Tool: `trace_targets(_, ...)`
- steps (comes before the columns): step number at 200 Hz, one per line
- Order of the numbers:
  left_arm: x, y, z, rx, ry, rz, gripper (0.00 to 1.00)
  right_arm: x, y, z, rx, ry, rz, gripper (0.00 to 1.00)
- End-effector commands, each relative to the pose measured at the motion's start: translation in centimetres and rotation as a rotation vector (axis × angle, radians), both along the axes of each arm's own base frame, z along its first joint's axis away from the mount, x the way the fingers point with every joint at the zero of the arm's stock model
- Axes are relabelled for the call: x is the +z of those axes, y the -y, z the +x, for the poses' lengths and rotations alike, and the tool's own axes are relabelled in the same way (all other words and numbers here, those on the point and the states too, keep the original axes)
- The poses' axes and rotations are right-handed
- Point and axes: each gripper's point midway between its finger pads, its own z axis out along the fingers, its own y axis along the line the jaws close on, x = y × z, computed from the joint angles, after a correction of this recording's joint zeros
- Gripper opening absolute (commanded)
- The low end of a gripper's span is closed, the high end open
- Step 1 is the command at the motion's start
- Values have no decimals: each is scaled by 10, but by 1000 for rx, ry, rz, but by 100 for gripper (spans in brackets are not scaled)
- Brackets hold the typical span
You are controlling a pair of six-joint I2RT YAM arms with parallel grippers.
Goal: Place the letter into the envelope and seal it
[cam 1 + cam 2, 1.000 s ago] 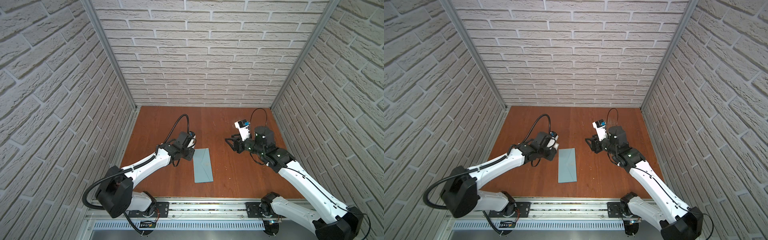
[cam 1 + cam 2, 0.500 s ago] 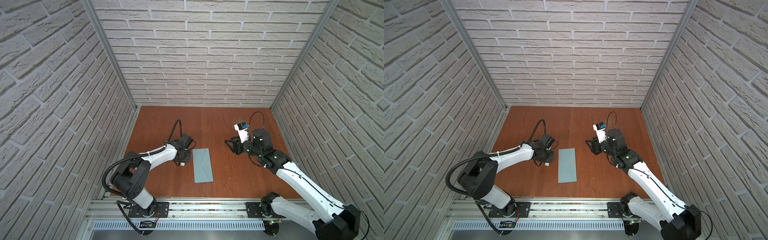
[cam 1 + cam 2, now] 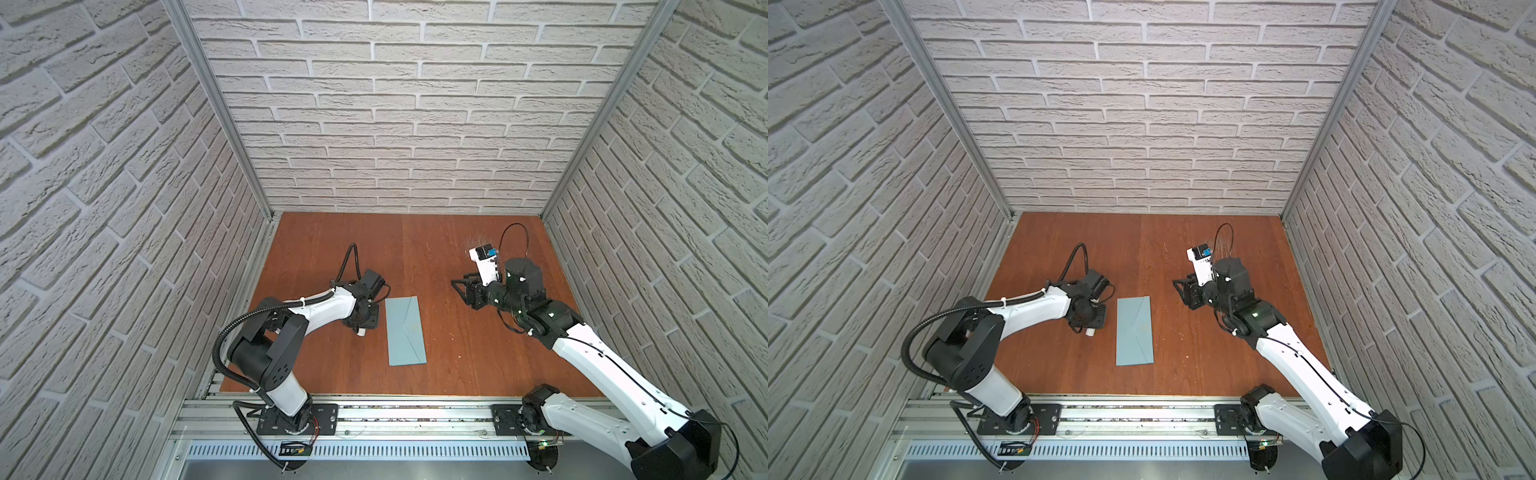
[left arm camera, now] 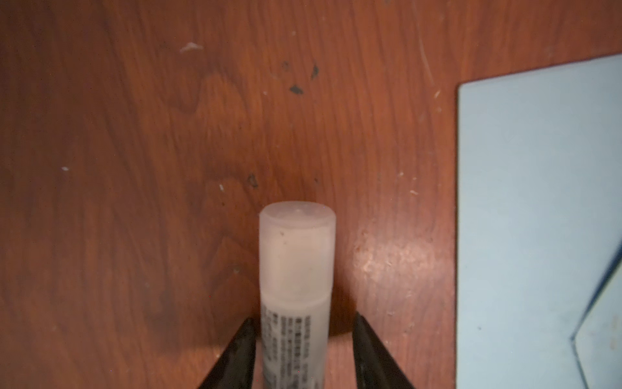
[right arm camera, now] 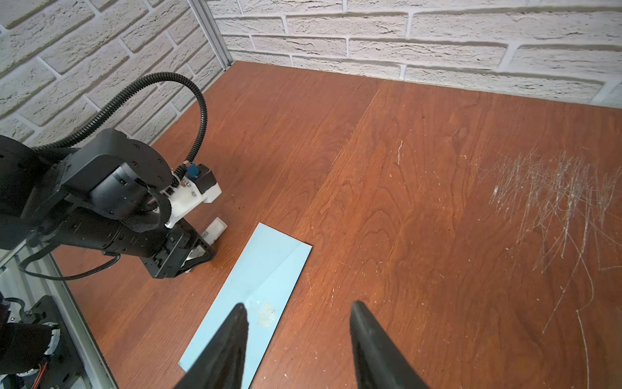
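One envelope (image 3: 405, 330) flat on the table (image 3: 436, 241), one white stick (image 4: 296, 262) between the parted jaws of the left tool (image 4: 303, 321); right tool (image 5: 299, 304) apart too, empty.

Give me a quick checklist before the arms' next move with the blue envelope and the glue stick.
1. Envelope flat on the table: ok.
2. Flap folded down: ok; whether it is stuck: cannot tell.
3. Letter inside: cannot tell, none in view.
4. Glue stick lying on the table, apart from the envelope: ok.
5. Left jaws open around the stick, gap on one side: ok.
6. Right jaws open and empty: ok.
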Motion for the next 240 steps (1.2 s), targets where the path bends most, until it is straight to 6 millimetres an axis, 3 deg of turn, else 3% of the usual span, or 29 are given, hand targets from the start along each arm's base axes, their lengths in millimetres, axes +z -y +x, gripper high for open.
trace_targets(1,8,-2,1,14,-2,-12,52,18,3,-1,-3,57,-9,51)
trace_targets(45,57,10,20,-7,114,-73,62,26,10,1,-27,79,-39,51)
trace_targets(105,141,4,56,-25,347,-76,68,35,25,10,-100,129,-107,51)
trace_targets(137,196,-17,81,10,600,-110,69,38,44,20,-181,210,-192,52)
trace_targets(170,235,-69,96,150,872,-154,75,28,79,34,-342,294,-257,54)
trace_targets(207,220,-116,99,232,1124,-77,83,-4,119,47,-525,355,-319,57)
trace_targets(240,191,-157,86,358,1153,96,84,-32,143,52,-636,426,-333,61)
